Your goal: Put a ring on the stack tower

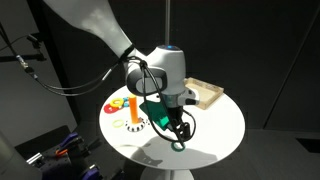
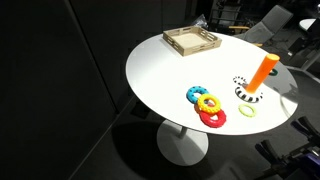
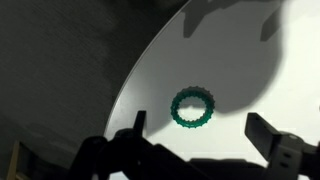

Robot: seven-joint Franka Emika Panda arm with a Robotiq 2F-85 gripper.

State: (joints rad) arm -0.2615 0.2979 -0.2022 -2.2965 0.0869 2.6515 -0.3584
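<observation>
The small dark-green ring (image 3: 193, 107) lies flat on the white table near its curved edge, seen in the wrist view. My gripper (image 3: 200, 138) is open and empty above it, with the ring between and just beyond the two fingertips, not touching. In an exterior view the gripper (image 1: 180, 135) hangs low over the table's near side. The stack tower, an orange peg (image 2: 262, 72), stands upright with a black-and-white checkered ring (image 2: 246, 90) at its base; it also shows in an exterior view (image 1: 130, 106). The gripper shows only in part in that exterior view, at its right edge.
A shallow wooden tray (image 2: 192, 40) sits at the far side of the round white table (image 2: 165, 75). A cluster of red, yellow and blue rings (image 2: 206, 106) and a yellow-green ring (image 2: 246, 111) lie near the tower. The table edge (image 3: 130, 90) is close to the green ring.
</observation>
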